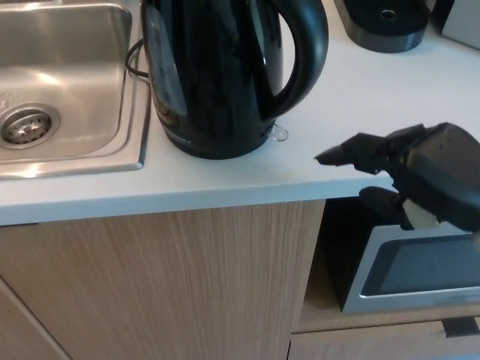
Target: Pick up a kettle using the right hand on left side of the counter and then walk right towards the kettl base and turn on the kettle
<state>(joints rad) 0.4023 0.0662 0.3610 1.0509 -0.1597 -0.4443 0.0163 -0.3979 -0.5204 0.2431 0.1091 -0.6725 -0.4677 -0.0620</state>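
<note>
Nearest the camera, a pale wood-grain cabinet front (165,285) sits beneath the white counter (360,97), with a silver-framed appliance (420,274) in the recess to the right. The robot's black right hand (409,180) hangs at the counter's front edge, fingers (352,154) spread apart and holding nothing, pointing toward the glossy black kettle (217,75). The kettle stands upright on the counter beside the stainless steel sink (67,82), its handle facing the hand. Farther back sits the round black kettle base (382,26).
</note>
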